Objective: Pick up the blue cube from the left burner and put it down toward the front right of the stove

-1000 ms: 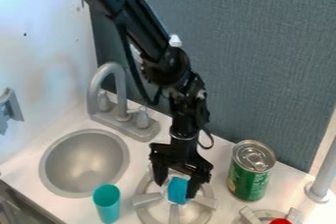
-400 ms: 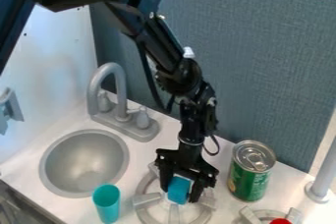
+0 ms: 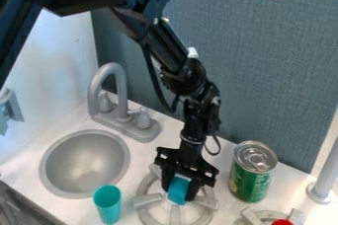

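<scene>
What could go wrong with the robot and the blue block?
The block might slip from the gripper and end up crooked on the burner's uneven bars. If the gripper swings toward the green can, it could knock it over. A swing the other way might tip the cup, which stands right by the sink.

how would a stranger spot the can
Find the blue-grey panel behind the counter. In front of it, right of the gripper, stands the can. Its silver lid and green side set it apart from the blue block and turquoise cup.
</scene>
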You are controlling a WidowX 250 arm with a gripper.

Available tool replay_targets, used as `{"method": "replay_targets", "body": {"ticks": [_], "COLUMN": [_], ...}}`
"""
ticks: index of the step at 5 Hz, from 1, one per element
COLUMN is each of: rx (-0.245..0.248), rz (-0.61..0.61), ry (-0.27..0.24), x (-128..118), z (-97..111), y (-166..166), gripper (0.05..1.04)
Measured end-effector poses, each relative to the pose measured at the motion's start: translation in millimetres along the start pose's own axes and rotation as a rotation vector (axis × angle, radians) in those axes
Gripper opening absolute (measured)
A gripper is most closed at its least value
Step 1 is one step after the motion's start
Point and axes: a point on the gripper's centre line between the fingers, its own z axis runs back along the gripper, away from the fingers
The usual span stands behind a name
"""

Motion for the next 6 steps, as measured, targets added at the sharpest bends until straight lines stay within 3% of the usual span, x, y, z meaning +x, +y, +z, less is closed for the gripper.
{"method": "replay_targets", "body": {"ticks": [1, 2, 3, 4, 5, 6], "rx": [-0.001, 0.058, 0.071, 0.082, 0.062, 0.073], "rz": [-0.042, -0.199, -0.362, -0.44, -0.509, -0.512], "ry": [-0.014, -0.07, -0.126, -0.121, -0.073, -0.046], "x": [-11, -34, -59, -65, -65, -51], "z": [6, 26, 32, 18, 0, -7], "y": [3, 0, -21, -50, -80, -93], "gripper": [0.662, 0.662, 0.662, 0.662, 0.661, 0.661]}}
